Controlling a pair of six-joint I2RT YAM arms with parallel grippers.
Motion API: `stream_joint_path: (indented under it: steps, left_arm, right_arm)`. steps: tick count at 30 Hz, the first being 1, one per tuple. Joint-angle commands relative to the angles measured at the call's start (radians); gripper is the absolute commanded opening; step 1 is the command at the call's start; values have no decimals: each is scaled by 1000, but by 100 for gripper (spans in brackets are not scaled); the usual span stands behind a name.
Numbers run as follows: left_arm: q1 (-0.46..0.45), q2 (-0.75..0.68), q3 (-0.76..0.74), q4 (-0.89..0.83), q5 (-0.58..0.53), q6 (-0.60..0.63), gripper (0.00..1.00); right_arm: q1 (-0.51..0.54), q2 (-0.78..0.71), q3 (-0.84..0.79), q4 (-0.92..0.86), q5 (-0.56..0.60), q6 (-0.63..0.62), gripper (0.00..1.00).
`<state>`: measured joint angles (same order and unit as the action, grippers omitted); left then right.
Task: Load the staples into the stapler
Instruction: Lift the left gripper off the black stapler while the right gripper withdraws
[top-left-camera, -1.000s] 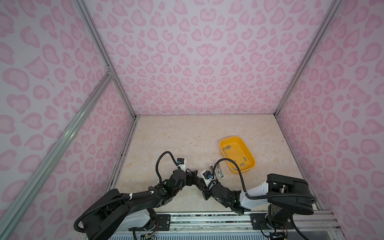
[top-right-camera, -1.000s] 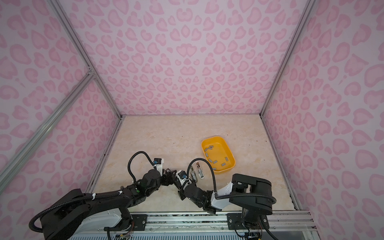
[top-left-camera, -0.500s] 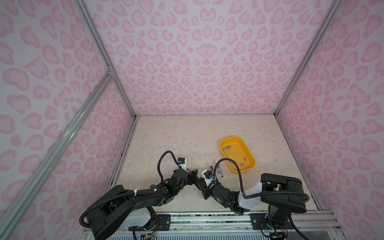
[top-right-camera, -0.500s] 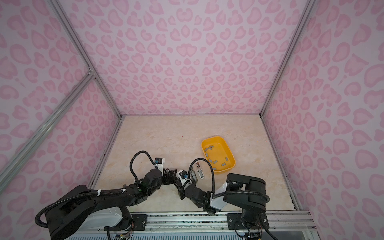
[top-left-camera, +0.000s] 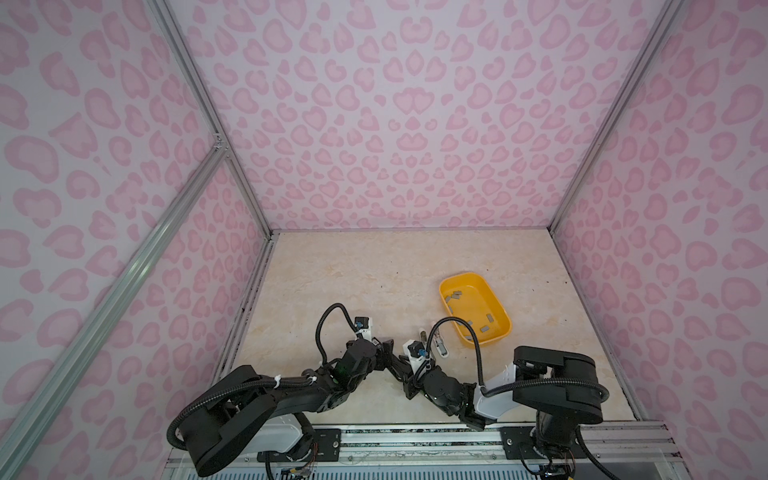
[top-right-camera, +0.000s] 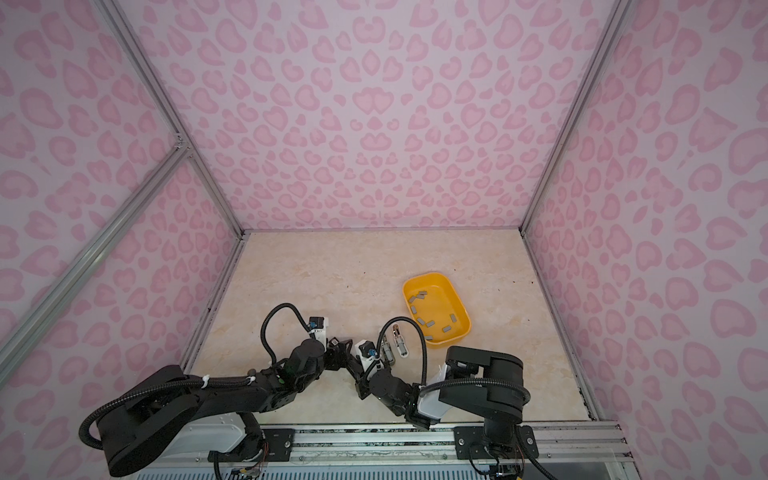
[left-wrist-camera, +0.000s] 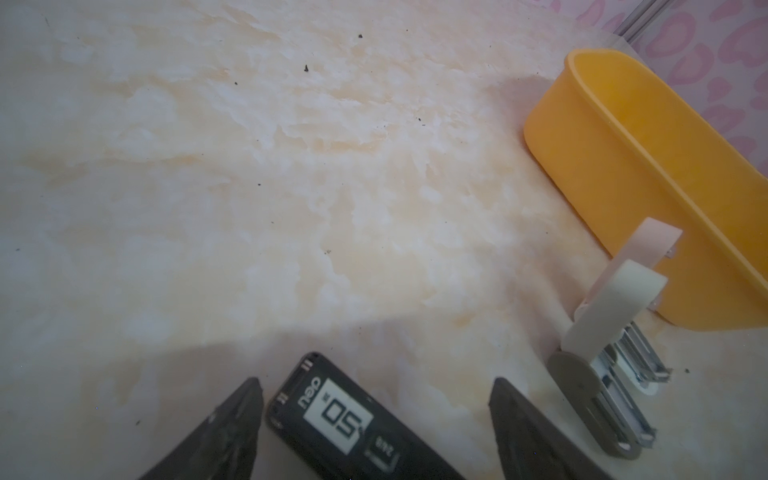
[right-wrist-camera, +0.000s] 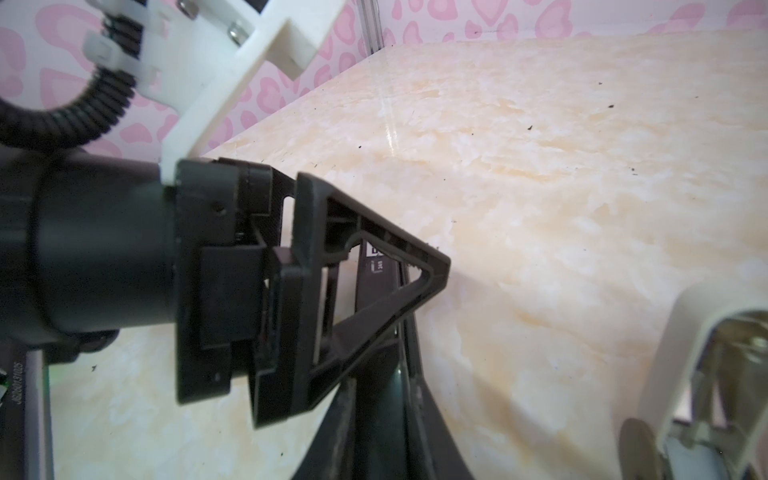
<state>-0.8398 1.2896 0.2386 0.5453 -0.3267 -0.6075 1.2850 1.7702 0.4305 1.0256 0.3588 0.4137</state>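
Note:
A black stapler (left-wrist-camera: 340, 419) with a white label lies low over the table at the front middle. My right gripper (right-wrist-camera: 384, 382) is shut on the black stapler (right-wrist-camera: 380, 419), one finger against each side. My left gripper (left-wrist-camera: 374, 382) is open around the stapler's labelled end, with a gap on one side. Its triangular finger (right-wrist-camera: 436, 270) shows in the right wrist view. In both top views the left gripper (top-left-camera: 388, 357) (top-right-camera: 340, 353) and right gripper (top-left-camera: 405, 368) (top-right-camera: 357, 370) meet tip to tip. Several grey staples (top-left-camera: 453, 297) (top-right-camera: 419, 297) lie in the yellow tray (top-left-camera: 473, 299) (top-right-camera: 436, 299).
Two small pale staplers (top-left-camera: 440, 347) (top-right-camera: 401, 343) lie opened on the table between the grippers and the tray. Close beside my left gripper stand their white lids (left-wrist-camera: 615, 299), and one (right-wrist-camera: 706, 332) also shows near my right gripper. The tray wall (left-wrist-camera: 623, 166) rises just behind them. Pink patterned walls enclose the table.
Both grippers have stayed together at the front middle around the black stapler. The left arm's elbow has shifted slightly. Nothing was visibly picked up or let go.

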Motion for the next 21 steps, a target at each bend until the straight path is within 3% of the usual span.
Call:
stream_joint_path:
  steps: [1,4,7,14,17,21]
  left_arm:
    - [-2,-39,19,-10,-46,11,87]
    - [-2,-102,38,-90,-91,-10,89]
    - [-1,-160,116,-285,-167,-71,92]
    - [1,-191,518,-963,-412,-366,99]
    - [1,-193,638,-1105,-416,-459,99]
    - [1,-221,708,-1126,-351,-497,98]
  right_arm:
    - [2,-40,8,-160,-23,-19,34]
    - [2,-103,55,-294,-47,-37,38]
    - [7,-123,78,-336,-51,-49,42]
    - [15,-80,127,-392,-23,-43,54]
    - [23,-68,146,-414,6,-33,47]
    - [32,-52,190,-476,69,-15,36]
